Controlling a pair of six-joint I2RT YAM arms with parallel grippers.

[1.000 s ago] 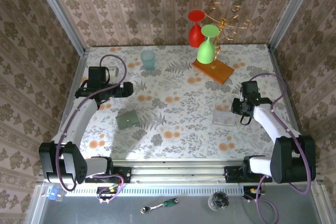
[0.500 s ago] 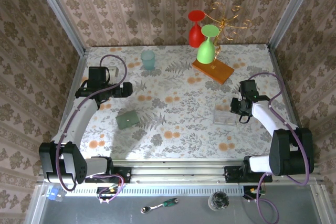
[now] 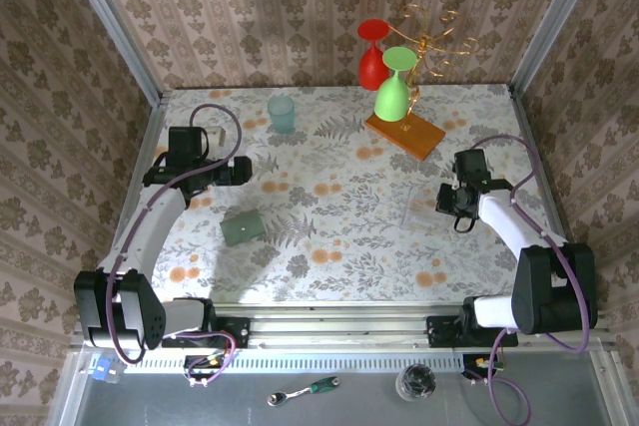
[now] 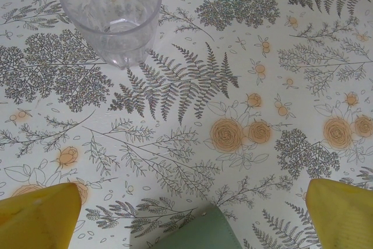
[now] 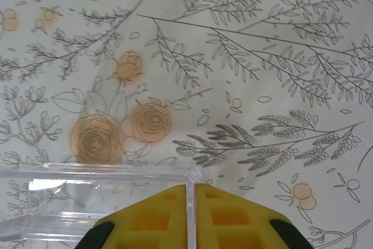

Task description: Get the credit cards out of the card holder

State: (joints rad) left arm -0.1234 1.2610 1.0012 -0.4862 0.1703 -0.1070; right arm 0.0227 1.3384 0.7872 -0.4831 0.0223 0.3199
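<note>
Top view: a table [image 3: 329,256] under a glossy cloth printed with grey ferns and orange roses. The card holder [image 3: 243,227], a flat grey-green square, lies folded on the near left part of the cloth. The left gripper [image 3: 243,169] hangs just beyond it, released. A teal cup [image 3: 282,114] stands at the far edge, and a clear cup [image 3: 215,135] stands beside the left arm. At far right, an orange-brown wooden slab [image 3: 404,135] carries a green glass [image 3: 394,89]; a red glass [image 3: 372,55] and a gold wire rack [image 3: 434,39] stand behind it. The right gripper [image 3: 445,203] is at the right side, against a clear box [image 3: 421,213].

Left wrist view: two yellow fingers [image 4: 35,217] stand spread wide in the bottom corners; a matte green corner of the card holder shows between them; the ribbed clear cup and the teal cup's base lie beyond.

Right wrist view: yellow waffled pads [image 5: 151,221] are clenched together on the clear box's thin upright wall; its glassy rim runs off to the left.
</note>
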